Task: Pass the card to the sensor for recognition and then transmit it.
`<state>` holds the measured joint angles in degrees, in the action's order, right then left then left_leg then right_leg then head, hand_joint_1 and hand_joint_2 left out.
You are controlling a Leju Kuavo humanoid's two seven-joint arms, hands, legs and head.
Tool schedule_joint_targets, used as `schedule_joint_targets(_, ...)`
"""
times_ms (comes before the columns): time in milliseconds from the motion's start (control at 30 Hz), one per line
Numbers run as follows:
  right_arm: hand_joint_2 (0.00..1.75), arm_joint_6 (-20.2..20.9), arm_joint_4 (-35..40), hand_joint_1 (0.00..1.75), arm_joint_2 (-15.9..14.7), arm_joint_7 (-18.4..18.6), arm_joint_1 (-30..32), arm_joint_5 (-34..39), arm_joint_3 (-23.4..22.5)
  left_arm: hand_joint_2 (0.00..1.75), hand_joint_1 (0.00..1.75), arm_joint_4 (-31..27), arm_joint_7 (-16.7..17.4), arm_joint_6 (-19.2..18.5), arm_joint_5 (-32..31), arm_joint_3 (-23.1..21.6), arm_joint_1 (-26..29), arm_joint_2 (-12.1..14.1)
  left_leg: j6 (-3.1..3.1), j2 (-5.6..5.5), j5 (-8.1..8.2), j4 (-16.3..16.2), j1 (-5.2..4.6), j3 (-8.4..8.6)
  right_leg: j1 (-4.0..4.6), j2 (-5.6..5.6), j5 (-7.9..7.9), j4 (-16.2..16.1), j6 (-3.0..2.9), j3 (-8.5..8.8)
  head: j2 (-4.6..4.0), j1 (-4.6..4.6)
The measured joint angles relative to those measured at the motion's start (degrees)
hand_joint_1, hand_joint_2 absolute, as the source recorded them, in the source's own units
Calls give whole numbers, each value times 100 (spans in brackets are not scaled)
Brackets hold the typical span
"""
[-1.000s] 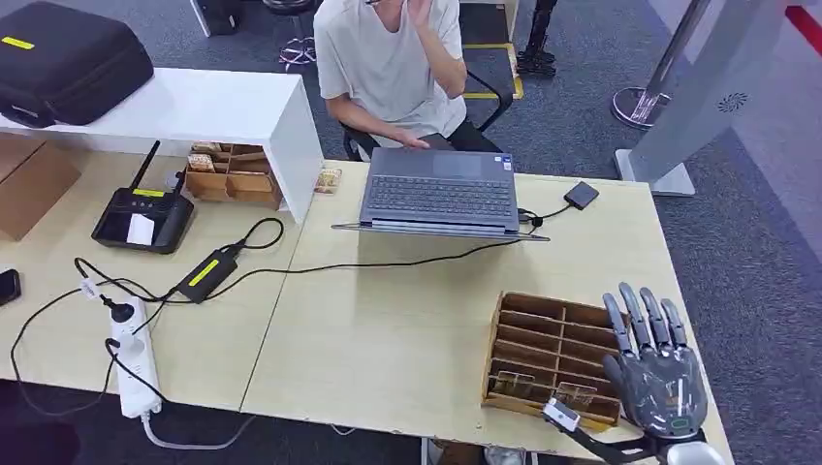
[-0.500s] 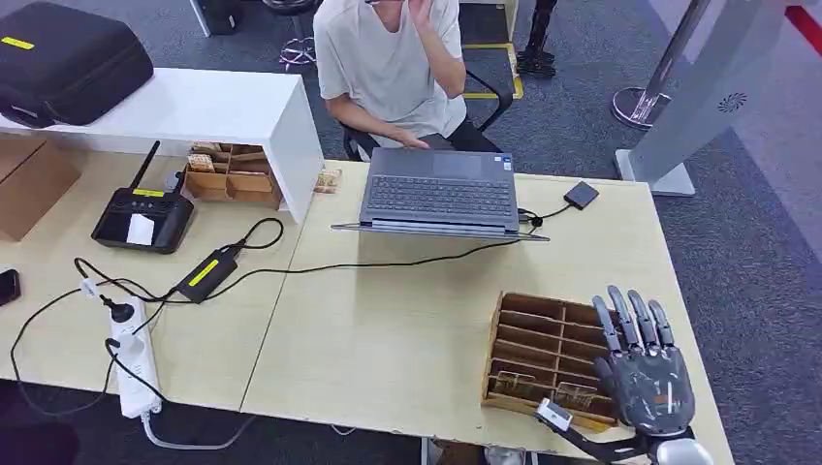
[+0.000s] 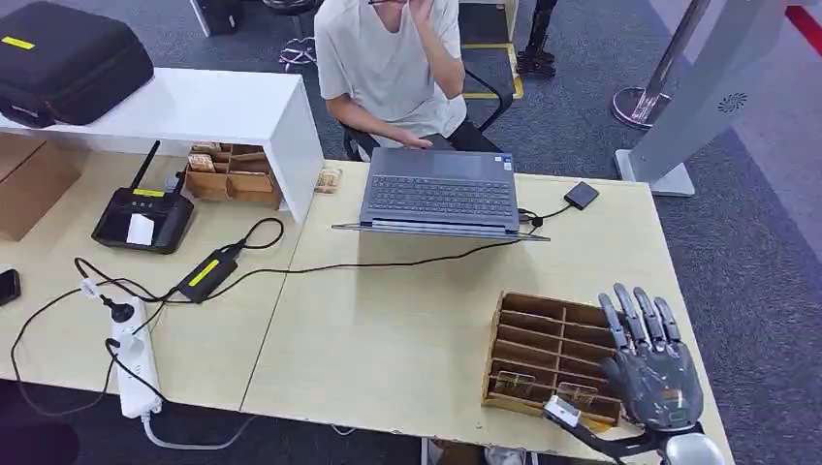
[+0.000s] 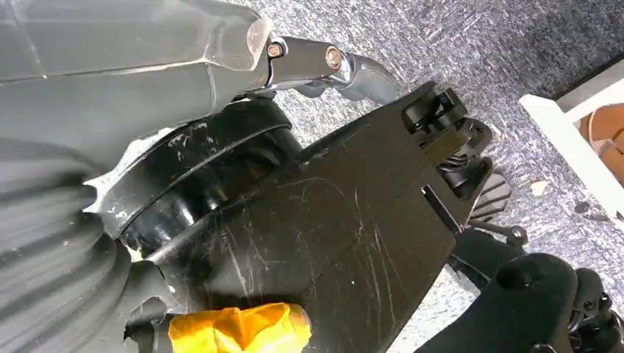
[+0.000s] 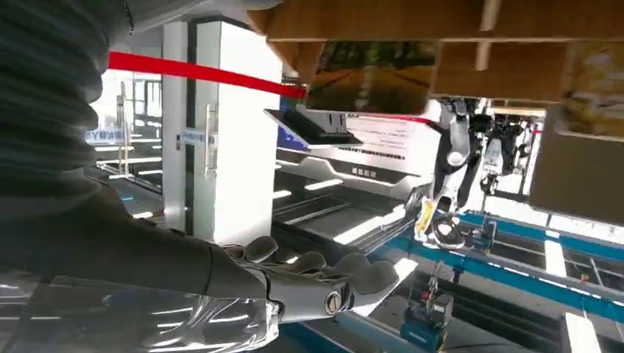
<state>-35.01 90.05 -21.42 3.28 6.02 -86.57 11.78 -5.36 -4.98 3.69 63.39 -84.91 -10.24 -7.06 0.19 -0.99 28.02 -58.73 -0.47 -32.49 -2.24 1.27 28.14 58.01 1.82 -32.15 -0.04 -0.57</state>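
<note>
A wooden slotted card rack [image 3: 545, 341] stands at the table's near right. Cards [image 3: 514, 385] sit in its front slots, and in the right wrist view a card [image 5: 371, 77] shows close up in the rack [image 5: 412, 22]. My right hand [image 3: 651, 373] hovers over the rack's right end, holding nothing, with its fingers [image 5: 316, 276] apart and loosely bent. A small black square sensor [image 3: 582, 195] lies at the far right of the table, wired to the laptop [image 3: 441, 189]. My left hand [image 4: 147, 73] hangs low beside my body; how its fingers lie is hidden.
A person [image 3: 388, 58] sits behind the laptop across the light wood table [image 3: 388, 329]. On the left are cables, a power strip [image 3: 136, 358], a black terminal [image 3: 143, 215], a second wooden rack [image 3: 233, 174] under a white shelf, and a black case [image 3: 63, 58].
My right hand drifted slightly left and toward me, then back, staying above the rack's right end. Nothing was picked up.
</note>
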Motion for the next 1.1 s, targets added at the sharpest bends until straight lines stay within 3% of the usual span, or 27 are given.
schedule_joint_targets(267, 175, 811, 592, 0, -824, -459, 1, 747, -210, 175, 0, 0, -39, -17, 72, 0, 2, 13, 1, 0, 1, -1, 0, 0, 0, 0, 0, -1, 0, 0, 0, 0)
schedule_joint_targets(433, 175, 1070, 773, 0, -1173, -572, -6, 987, -253, 175, 0, 0, -46, -15, 103, 0, 3, 15, 1, 0, 1, -1, 0, 0, 1, 0, 0, -1, 0, 0, 0, 2)
schedule_joint_targets(700, 175, 2153, 986, 0, -1748, -774, -137, 1867, -227, 175, 0, 0, -83, -17, 192, 0, 6, 17, 1, -1, 0, -1, 0, -1, 0, 1, 0, -1, 0, 0, 0, 0)
schedule_joint_targets(1100, 175, 2583, 1149, 0, -2067, -817, -277, 2159, -124, 175, 0, 0, -103, -17, 225, 0, 10, 24, 1, -1, 1, -1, 1, -1, 1, 1, 0, 0, 0, 0, 0, 2)
